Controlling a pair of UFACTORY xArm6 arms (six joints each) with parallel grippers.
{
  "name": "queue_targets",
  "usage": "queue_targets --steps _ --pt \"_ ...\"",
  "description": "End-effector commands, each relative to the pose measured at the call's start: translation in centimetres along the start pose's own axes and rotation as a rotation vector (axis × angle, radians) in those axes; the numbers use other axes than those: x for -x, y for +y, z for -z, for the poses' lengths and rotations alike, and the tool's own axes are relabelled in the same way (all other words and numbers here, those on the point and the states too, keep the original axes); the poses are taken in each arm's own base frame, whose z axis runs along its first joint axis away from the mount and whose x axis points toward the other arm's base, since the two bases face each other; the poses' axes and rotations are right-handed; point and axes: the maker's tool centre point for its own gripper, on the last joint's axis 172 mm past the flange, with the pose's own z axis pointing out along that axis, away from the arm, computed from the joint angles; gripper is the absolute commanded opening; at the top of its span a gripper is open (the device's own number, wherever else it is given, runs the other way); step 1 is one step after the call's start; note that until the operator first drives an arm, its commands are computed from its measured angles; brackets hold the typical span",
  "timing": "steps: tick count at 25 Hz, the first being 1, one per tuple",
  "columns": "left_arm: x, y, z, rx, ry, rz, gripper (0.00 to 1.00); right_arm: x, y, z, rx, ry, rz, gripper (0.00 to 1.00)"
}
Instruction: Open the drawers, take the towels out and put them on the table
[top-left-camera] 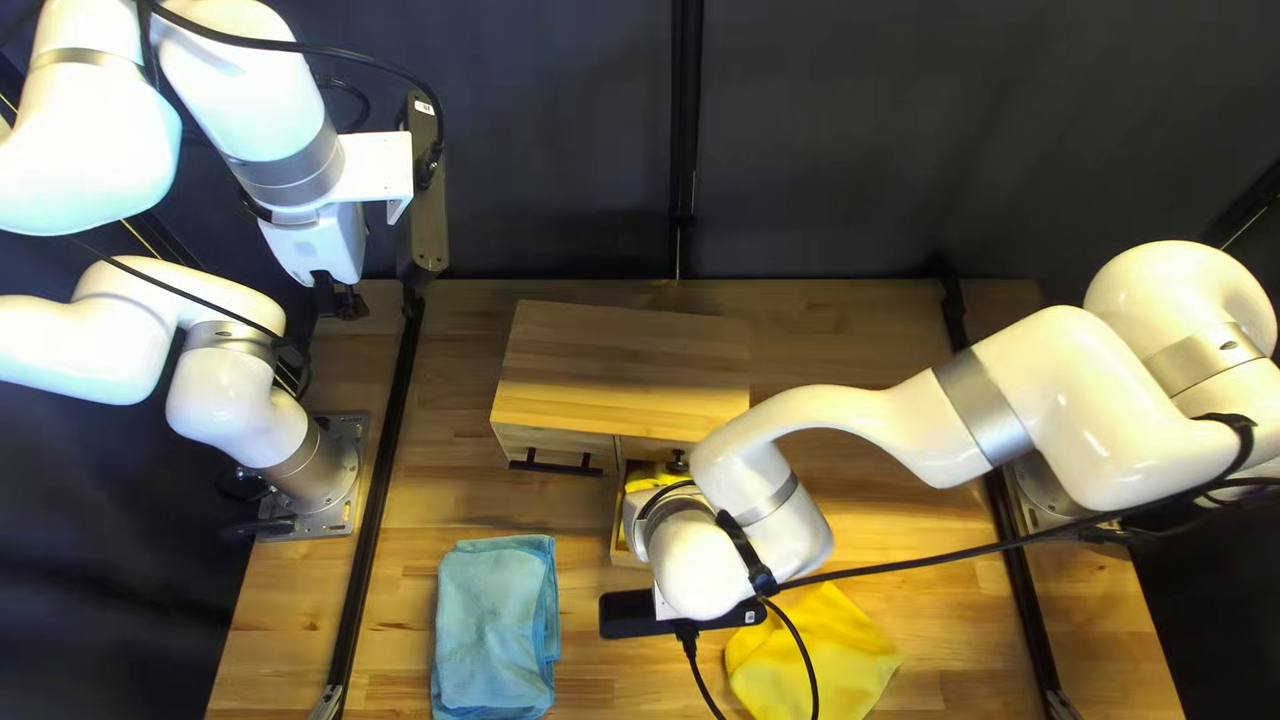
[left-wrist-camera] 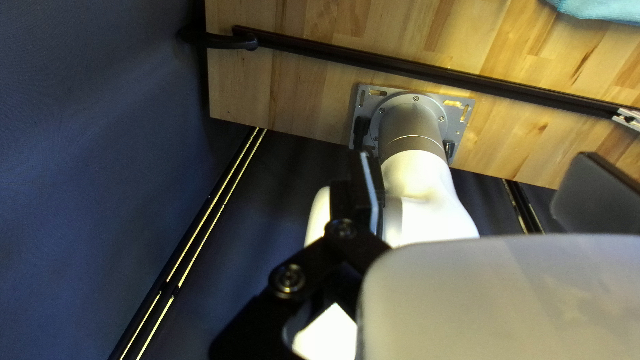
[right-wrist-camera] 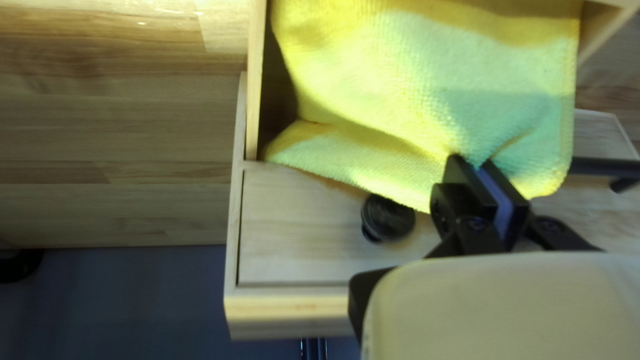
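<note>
A wooden drawer box [top-left-camera: 620, 380] stands mid-table. Its right drawer [right-wrist-camera: 300, 225] is pulled out, and a yellow towel [right-wrist-camera: 425, 100] lies in it, partly lifted at the box end. My right gripper [right-wrist-camera: 477, 167] is shut on that towel's lower edge, beside the dark knob [right-wrist-camera: 387, 217] of the shut drawer above. In the top left view the right wrist hides the gripper and only a bit of this yellow towel [top-left-camera: 650, 485] shows. A blue towel [top-left-camera: 497, 625] and another yellow towel [top-left-camera: 810, 650] lie on the table. My left gripper [left-wrist-camera: 480, 192] is open and empty, raised over its own base [left-wrist-camera: 410, 125].
The box's left drawer, with a black bar handle [top-left-camera: 555, 465], is pushed in. A black rail [top-left-camera: 385, 480] runs along the table's left side and another [top-left-camera: 1010, 560] along the right. A cable [top-left-camera: 900, 565] trails from the right wrist across the table.
</note>
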Motion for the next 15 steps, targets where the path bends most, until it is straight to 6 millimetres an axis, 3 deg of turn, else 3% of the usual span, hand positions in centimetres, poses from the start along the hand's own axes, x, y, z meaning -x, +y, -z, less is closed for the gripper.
queue_targets --steps 1,15 --pt "0.0 0.0 0.0 0.000 0.000 0.000 1.00 0.2 0.0 3.0 0.001 0.012 -0.009 0.00" --pt "0.0 0.0 0.0 0.000 0.000 0.000 1.00 1.6 -0.1 16.4 0.005 0.008 -0.035 0.00"
